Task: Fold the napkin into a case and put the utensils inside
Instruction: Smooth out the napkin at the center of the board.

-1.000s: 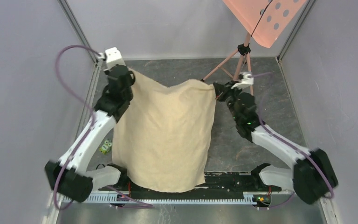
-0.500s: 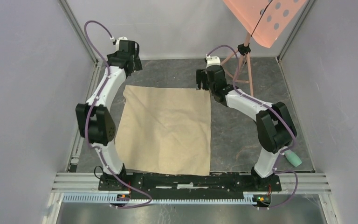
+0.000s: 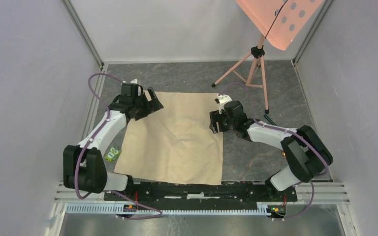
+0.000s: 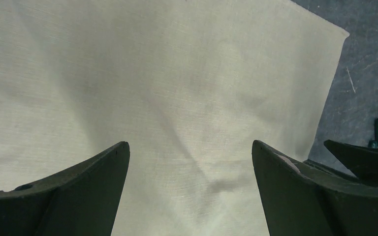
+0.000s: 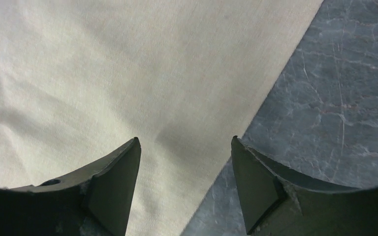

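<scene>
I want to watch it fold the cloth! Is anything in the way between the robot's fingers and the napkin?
Nothing visible. The left gripper and the right gripper hang over the bare napkin, fingers open, the right one at its edge. The green frog toy sits beside the cloth.

Your left arm (image 3: 101, 132) and right arm (image 3: 268, 133) wear white link shells, black joint housings, looping purple cables (image 3: 91, 81), and dark wedge-shaped fingers (image 4: 78, 196).

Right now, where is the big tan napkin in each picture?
Top external: the napkin lies spread flat in the middle of the table.
Left wrist: it fills nearly the whole picture.
Right wrist: it covers the left and top.
Shared landmark: its straight right edge against the dark table.
</scene>
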